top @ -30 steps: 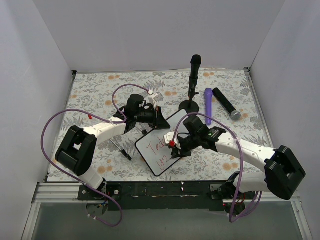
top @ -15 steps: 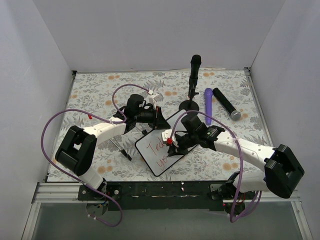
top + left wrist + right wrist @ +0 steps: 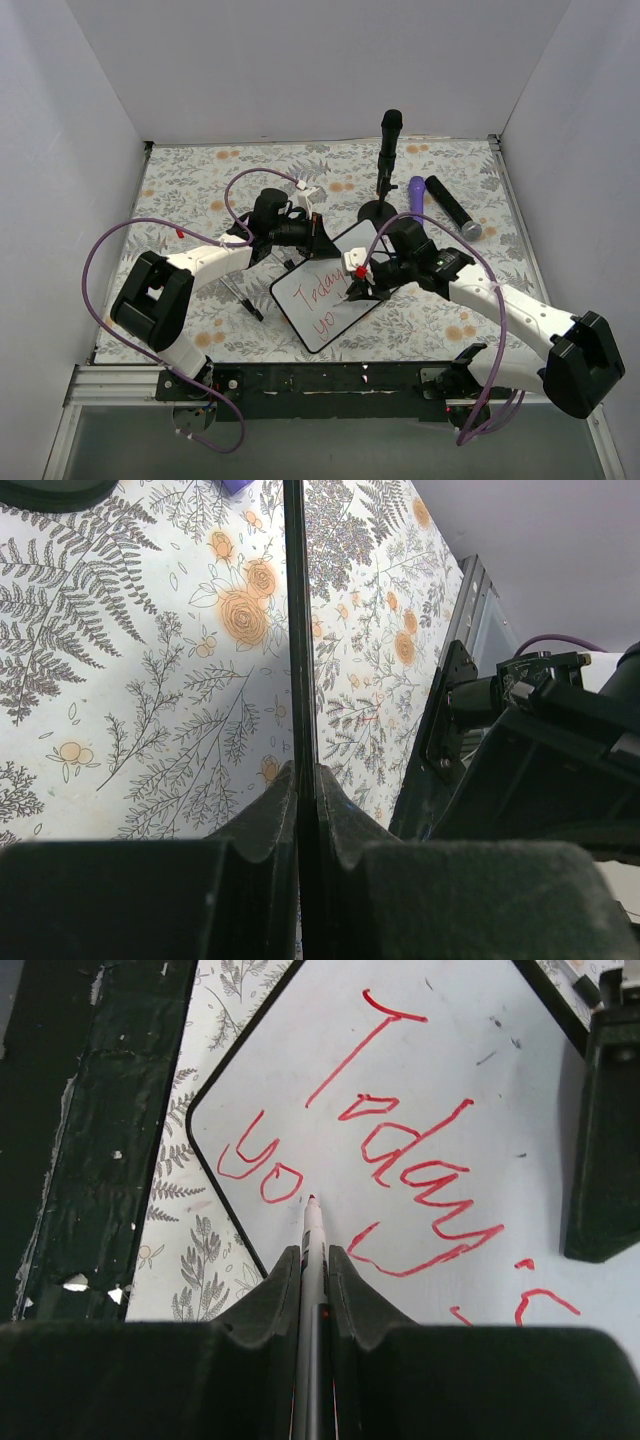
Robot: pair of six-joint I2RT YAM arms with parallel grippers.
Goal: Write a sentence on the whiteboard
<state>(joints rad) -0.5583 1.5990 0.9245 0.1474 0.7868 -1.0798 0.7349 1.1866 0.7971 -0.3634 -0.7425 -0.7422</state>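
Reading "Today"/"yo": red sentence [image 3: 400, 1150] on whiteboard [image 3: 480, 1020], marker [image 3: 313, 1235] nr "o".

Floral-print table [image 3: 180, 190], several things on it.
Pale cloth with grey ferns and orange flowers covers the whole top. Whiteboard [image 3: 312, 305] sits near the front middle, turned at a slant (red writing on it). Thin black pen-like stick [image 3: 245, 302] lies just beside its left corner. Black microphone stand [image 3: 385, 165] is upright behind the board on a round base. Purple cylinder [image 3: 416, 195] lies right of the stand; black cylinder [image 3: 452, 208] with a silver end lies just beside that, angled toward the right edge.
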